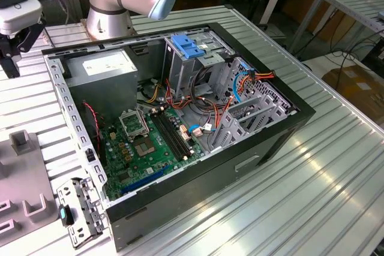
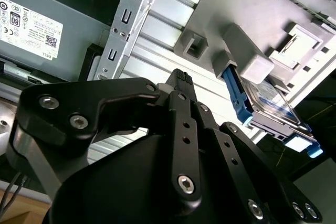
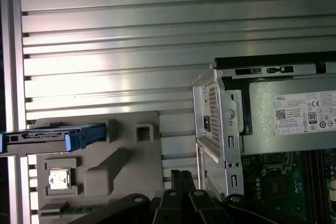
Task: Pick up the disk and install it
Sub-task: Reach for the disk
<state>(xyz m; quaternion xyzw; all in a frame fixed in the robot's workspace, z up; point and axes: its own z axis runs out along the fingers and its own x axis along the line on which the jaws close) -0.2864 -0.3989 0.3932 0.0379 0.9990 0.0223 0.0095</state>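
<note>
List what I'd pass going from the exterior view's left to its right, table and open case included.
Grey fixture plate → loose metal bracket → green motherboard → blue plastic bracket → red and blue cables.

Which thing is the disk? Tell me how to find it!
Start at the open computer case, then look at the flat grey holder plate lying beside it on the ribbed metal table. The disk stands on its edge in that plate; it alone is thin silver metal with blue plastic rails.
</note>
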